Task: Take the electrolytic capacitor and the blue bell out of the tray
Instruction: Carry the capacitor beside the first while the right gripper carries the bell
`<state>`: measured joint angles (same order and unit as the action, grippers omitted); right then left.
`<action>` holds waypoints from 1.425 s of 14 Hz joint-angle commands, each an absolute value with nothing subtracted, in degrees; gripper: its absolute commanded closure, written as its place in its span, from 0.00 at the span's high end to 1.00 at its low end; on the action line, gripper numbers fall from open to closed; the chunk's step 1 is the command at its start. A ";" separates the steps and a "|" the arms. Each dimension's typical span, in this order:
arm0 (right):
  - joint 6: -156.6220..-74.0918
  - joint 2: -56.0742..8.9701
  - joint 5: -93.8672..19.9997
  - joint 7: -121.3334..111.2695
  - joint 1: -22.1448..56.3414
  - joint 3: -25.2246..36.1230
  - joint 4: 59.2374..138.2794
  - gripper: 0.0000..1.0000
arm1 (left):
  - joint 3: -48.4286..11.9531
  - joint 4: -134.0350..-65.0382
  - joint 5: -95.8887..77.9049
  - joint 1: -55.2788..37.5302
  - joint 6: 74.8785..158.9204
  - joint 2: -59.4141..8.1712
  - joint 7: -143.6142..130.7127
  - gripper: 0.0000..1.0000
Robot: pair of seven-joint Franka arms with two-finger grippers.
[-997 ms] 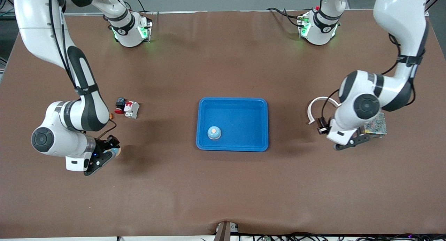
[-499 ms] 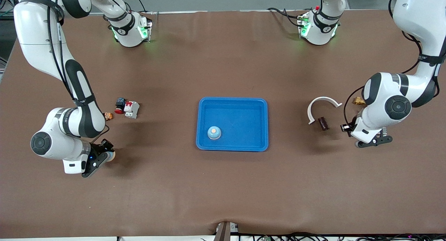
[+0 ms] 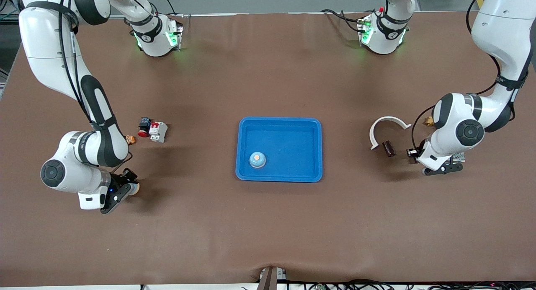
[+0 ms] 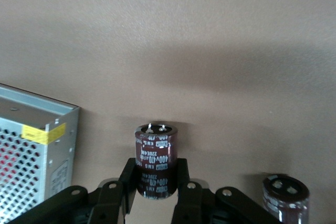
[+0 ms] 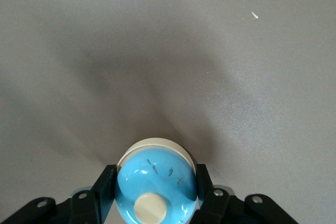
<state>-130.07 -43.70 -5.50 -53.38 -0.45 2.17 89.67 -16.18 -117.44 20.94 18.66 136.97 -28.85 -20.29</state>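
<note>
Notably, right tool (image 5: 152, 195) clamping glossy domed blue bell (image 5: 156, 182), left tool (image 4: 156, 182) clamping ribbed cylindrical capacitor (image 4: 156, 158).

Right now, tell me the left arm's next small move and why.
Probably lower and open the left gripper: it grips the capacitor over the table beside the mesh box, outside the tray. The right gripper holds a blue bell at its end.

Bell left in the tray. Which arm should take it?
Right, likely. The bell sits in the tray's half toward the right arm. Both are loaded: right gripper shut on a second bell, left gripper on a capacitor, so either must unload first.
</note>
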 commanded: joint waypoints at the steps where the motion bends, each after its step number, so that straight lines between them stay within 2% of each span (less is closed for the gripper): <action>1: -130.43 -44.12 -6.24 -54.76 -1.67 1.23 89.21 0.55 | -16.61 -117.95 22.15 19.78 138.08 -29.00 -20.04 0.46; 2: -130.43 -44.12 -6.50 -54.67 -1.84 1.23 89.21 0.69 | -16.61 -117.95 22.15 19.78 138.08 -28.92 -20.04 0.80; 3: -130.43 -44.12 -7.29 -54.67 -1.85 1.23 89.21 0.96 | -16.70 -117.78 22.15 19.78 138.08 -28.57 -20.04 1.00; 4: -130.34 -44.12 -7.90 -54.67 -1.93 1.23 89.12 1.00 | -16.70 -117.51 22.15 19.78 137.99 -28.39 -20.13 1.00; 10: -128.94 -43.42 -10.10 -53.62 -1.58 1.14 87.55 1.00 | -18.01 -112.86 21.97 19.25 135.36 -25.32 -20.30 1.00; 14: -119.55 -42.46 -11.25 -44.60 -0.44 0.97 83.24 1.00 | -21.79 -107.86 21.10 19.25 130.09 -25.05 -21.36 1.00; 20: -111.46 -35.61 -11.16 -18.25 7.10 1.05 83.49 1.00 | -26.71 -98.90 19.07 19.51 119.73 -24.44 -22.85 1.00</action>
<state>-113.67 -39.08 -10.22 -26.79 4.29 0.81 82.36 -24.98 -102.53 20.05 19.00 124.74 -25.30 -22.85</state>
